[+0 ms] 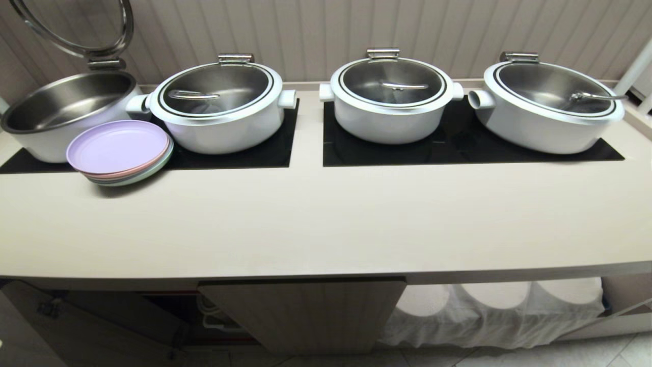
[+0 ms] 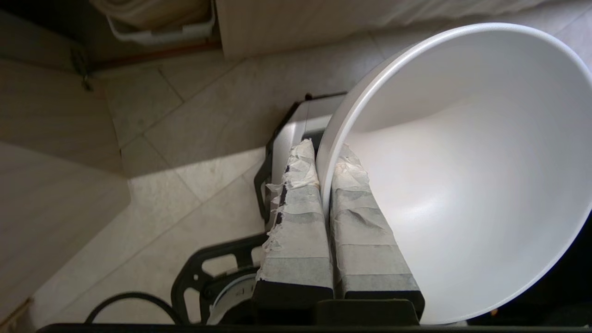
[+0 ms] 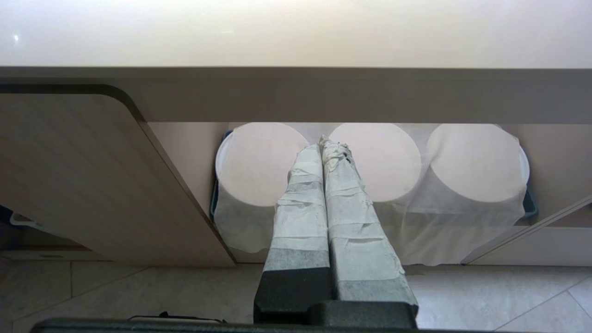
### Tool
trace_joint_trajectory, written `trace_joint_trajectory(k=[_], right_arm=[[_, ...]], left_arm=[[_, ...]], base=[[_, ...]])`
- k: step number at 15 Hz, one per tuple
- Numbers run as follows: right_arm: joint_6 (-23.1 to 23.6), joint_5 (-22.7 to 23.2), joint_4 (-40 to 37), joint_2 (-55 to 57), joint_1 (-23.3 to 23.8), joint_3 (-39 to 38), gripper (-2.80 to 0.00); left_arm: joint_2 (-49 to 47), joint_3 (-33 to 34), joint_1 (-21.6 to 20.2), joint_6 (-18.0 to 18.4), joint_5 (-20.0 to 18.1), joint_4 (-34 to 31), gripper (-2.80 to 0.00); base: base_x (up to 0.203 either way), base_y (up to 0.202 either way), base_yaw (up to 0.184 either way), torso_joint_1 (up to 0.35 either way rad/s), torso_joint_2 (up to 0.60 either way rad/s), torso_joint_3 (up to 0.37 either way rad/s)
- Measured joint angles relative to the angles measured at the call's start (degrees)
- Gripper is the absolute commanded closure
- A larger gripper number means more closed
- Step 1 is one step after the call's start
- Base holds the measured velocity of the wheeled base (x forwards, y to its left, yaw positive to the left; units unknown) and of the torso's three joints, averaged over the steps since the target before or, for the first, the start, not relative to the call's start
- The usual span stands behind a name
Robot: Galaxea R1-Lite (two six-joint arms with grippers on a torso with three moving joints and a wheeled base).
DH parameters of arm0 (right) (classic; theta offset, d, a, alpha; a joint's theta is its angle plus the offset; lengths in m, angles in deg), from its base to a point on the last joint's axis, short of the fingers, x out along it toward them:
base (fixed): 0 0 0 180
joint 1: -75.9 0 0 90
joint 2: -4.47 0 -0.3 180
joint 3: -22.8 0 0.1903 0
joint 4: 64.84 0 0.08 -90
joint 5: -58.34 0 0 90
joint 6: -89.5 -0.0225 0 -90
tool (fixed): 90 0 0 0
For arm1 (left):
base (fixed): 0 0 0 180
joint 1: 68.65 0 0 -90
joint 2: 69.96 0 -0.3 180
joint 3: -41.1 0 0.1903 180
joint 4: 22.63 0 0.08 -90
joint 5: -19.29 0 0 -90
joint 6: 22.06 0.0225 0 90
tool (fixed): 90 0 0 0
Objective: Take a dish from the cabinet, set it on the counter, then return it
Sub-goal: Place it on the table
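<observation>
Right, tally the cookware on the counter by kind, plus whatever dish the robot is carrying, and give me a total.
White pots with lids closed: 3
White pot with lid raised: 1
Stacks of pastel plates, lilac on top: 1
White bowl, pinched at its rim by the left end effector, off the counter: 1
Total: 6

The head camera looks forward and steeply down from above onto the worktop (image 1: pixel 326 224), taking in its full width back to the ribbed wall, with the open cabinet (image 1: pixel 305 316) door and cloth-covered stacks (image 1: pixel 489 311) just below its front edge. The left wrist camera sits low, close behind the left tool (image 2: pixel 326 162), facing down at the tiled floor (image 2: pixel 185 152) beside the cabinet. The right wrist camera, behind the right tool (image 3: pixel 323 148), faces down at the cabinet front from above the worktop edge, sharing the door and stacks with the head view.
</observation>
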State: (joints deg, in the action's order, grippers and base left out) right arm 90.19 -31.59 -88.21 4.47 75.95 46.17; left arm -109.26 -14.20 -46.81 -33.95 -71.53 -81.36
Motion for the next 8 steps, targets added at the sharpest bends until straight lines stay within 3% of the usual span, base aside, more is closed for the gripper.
trace_joint_trajectory(k=[8], right_arm=[[-0.06,-0.01,0.0,0.0,-0.05,0.0,0.0]], left_arm=[[-14.4,-4.25,-2.02,-1.21,0.51,11.52,0.0]], base=[[0.0,0.0,0.0,0.0,0.0,0.0]])
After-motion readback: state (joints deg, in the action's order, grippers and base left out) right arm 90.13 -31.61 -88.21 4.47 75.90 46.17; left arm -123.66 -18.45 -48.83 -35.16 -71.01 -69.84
